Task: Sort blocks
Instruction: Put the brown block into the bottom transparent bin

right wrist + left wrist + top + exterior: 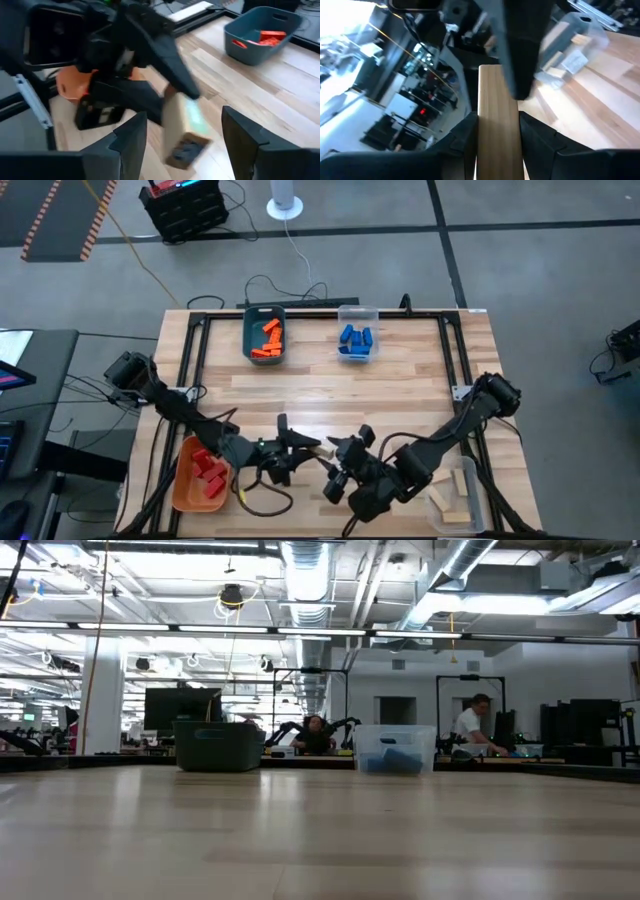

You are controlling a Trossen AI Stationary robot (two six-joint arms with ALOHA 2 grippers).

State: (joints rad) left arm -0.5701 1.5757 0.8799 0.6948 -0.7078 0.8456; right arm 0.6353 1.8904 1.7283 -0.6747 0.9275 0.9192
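Note:
My left gripper (297,446) is near the table's near edge, shut on a pale wooden block (497,115). In the high view the block (312,445) sticks out toward my right gripper (338,463). That gripper is open. In the right wrist view its fingers stand on either side of the block (182,125), with gaps on both sides. The other blocks lie in bins: orange ones (268,335), blue ones (354,340), red ones (208,472) and pale ones (462,485). My left gripper pinches the pale block between its two fingers (465,140), which press on its two long side faces (485,135). The fingers lie along the block's length, and its free end (490,75) sticks out past the fingertips. The block is lifted clear of the table.
The teal bin (265,335) and a clear bin (356,338) stand at the far side and also show in the low view (218,745) (395,750). An orange bin (185,485) sits near left and another clear bin (455,505) near right. Bare wood lies between them.

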